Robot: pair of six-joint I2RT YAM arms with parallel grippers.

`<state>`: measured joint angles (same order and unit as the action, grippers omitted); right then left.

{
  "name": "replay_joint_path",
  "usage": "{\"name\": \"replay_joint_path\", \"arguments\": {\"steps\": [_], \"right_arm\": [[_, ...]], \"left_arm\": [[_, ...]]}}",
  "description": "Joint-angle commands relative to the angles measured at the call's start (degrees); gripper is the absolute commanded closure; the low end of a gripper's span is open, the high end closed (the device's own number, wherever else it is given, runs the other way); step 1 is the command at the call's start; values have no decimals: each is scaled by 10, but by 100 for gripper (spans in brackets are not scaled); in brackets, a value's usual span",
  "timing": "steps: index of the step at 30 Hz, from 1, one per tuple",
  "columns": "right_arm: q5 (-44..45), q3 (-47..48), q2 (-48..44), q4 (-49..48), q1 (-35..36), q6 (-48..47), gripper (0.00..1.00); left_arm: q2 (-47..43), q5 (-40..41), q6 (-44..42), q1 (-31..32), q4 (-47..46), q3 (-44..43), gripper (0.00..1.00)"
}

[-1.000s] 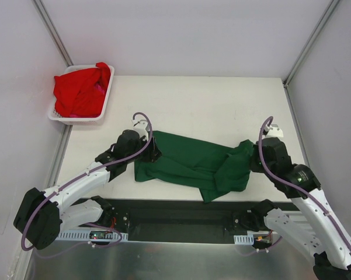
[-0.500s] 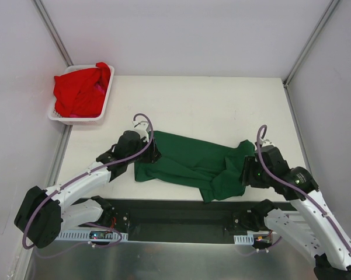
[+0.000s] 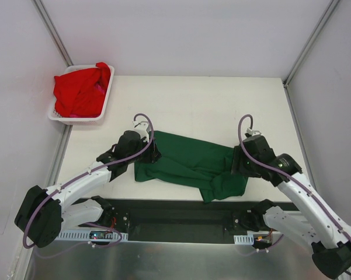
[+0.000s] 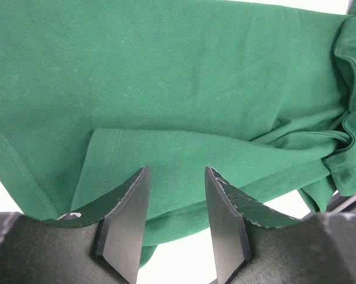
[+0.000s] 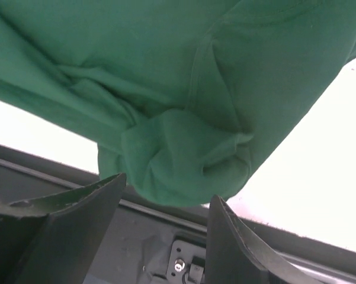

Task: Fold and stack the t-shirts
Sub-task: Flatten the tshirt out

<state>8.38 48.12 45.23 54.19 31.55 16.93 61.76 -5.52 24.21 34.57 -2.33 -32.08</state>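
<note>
Releasing, the right gripper spread empty and shifted inward over the green t-shirt; the left gripper stood parted. Folding had barely begun

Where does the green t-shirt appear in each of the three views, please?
Top external: the green t-shirt lies crumpled at the near middle.
Left wrist: the green t-shirt fills most of the picture.
Right wrist: the green t-shirt covers the upper half, bunched at centre.
Shared landmark: the white table bordering the cloth.
</note>
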Motion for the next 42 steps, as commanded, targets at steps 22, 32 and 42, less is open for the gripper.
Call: {"name": "replay_joint_path", "arguments": {"steps": [22,32,42], "right_arm": [[143,29,130,-76,4,6,41],[124,18,137,-59,4,23,48],[109,-9,142,-70,4,37,48]], "left_arm": [[-24,8,-16,6,-9,-3,59],[-30,9,-19,6,-6,-1,59],[-33,10,-22,5,-4,1,59]]}}
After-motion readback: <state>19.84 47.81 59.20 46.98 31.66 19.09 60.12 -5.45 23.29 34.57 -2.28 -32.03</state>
